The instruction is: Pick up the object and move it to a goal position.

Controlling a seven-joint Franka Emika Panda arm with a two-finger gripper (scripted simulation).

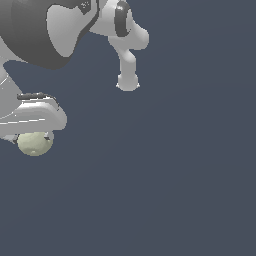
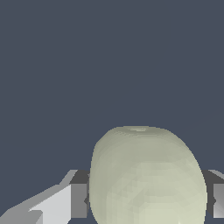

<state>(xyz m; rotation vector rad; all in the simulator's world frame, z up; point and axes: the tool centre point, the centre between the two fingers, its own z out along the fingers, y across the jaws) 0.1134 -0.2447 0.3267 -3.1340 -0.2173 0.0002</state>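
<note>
The pale yellowish-green ball [image 2: 146, 177] sits pinched between the two fingers [image 2: 78, 200] of the white gripper [image 1: 31, 136], pads pressed to both its sides, at the exterior view's far left under the bent arm [image 1: 127, 55], with plain dark background everywhere around.

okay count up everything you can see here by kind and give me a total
Pale yellowish-green ball: 1
Robot arm: 1
Claw: 1, fingers on either side of the ball
Total: 3
</note>
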